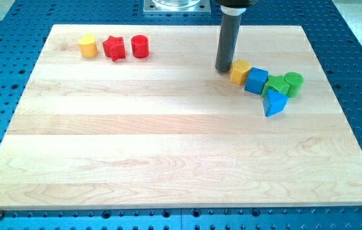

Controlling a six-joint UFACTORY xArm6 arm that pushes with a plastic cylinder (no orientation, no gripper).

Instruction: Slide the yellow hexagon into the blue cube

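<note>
The yellow hexagon (239,71) lies at the board's upper right and touches the left side of the blue cube (256,81). My tip (223,69) rests on the board just left of the yellow hexagon, touching it or nearly so. The rod rises straight up from there to the view's top.
A green block (275,85) and a green cylinder (293,82) sit right of the blue cube, and a blue triangle (274,103) lies below them. At the upper left stand a yellow block (88,46), a red star (114,48) and a red cylinder (140,46). The wooden board (168,147) lies on a blue perforated table.
</note>
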